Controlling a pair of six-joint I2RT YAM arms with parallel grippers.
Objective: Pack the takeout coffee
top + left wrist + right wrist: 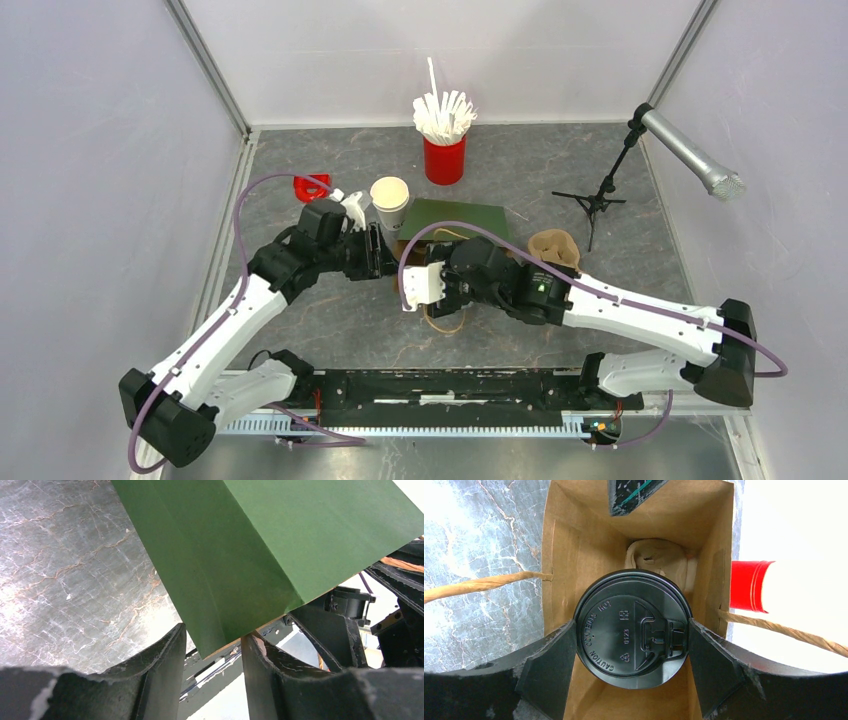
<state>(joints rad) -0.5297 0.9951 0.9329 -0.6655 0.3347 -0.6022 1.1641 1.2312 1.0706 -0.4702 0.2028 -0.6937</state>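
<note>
Two arms meet at the middle of the table (330,330), and I go across it from the left. Far left, at the back, lies a small red thing (312,186); I cannot tell what it is. Next comes my left gripper (214,640). Its two fingers (155,672) stand apart with the edge of the green paper bag (260,540) between them. The edge touches one finger but is not pinched. Just behind that gripper stands a stack of white paper cups (390,198) with no lid. Further back is a red cup (445,160) full of white sticks (443,112).

In the middle, my right gripper (631,630) hangs over the bag's open top. Its fingers press on both sides of the takeout coffee (614,625), so it has the cup tight by its black lid. The cup sits in the bag's mouth, between the brown inside walls. I cannot tell how deep it goes. Something tan and moulded (656,560) lies at the bottom of the bag.

To the right, near the bag, lies a brown cup carrier (555,247). Furthest right, a grey microphone (692,153) leans on its black stand (597,200).
</note>
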